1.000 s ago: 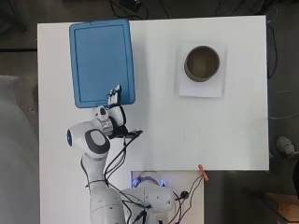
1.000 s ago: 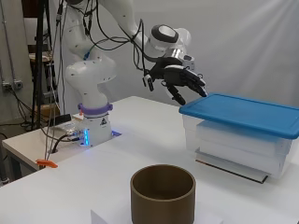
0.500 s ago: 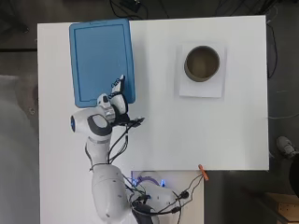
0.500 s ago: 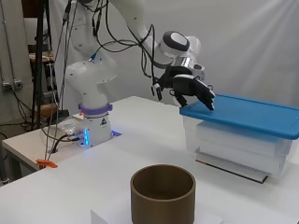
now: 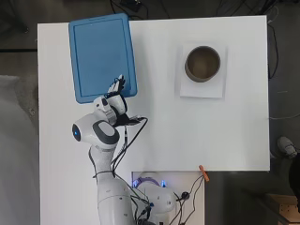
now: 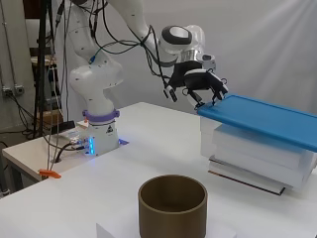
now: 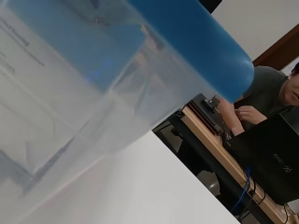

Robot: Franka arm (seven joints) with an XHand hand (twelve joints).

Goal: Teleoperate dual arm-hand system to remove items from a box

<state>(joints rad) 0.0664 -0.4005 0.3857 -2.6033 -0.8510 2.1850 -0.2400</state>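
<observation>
1. The box [image 6: 257, 148] is a clear plastic tub w/ a blue lid [image 5: 102, 56]. It sits at the far left of the table [image 5: 187, 136] seen from the arm's base, well apart from the brown cup [image 5: 202, 63] on its white sheet.
2. Handling, as a guess: lid looks like thin, stiff plastic, light, smooth & a bit slippery. It overhangs the tub walls, so the rim is the likely place to take hold; a corner or short edge should lift w/o dragging the tub.
3. Tub walls are see-through in the wrist view; contents can't be made out, so their weight is unknown.
4. The hand [image 6: 200, 84] is at the lid's near corner, the one closest to the arm. Its fingers [image 5: 117, 85] reach over the lid edge in the overhead view.
5. Fingers are spread & bent downward, tips at or just above the lid edge; contact can't be confirmed. Nothing is held.
6. Lid is on; nothing has been taken out yet.
</observation>
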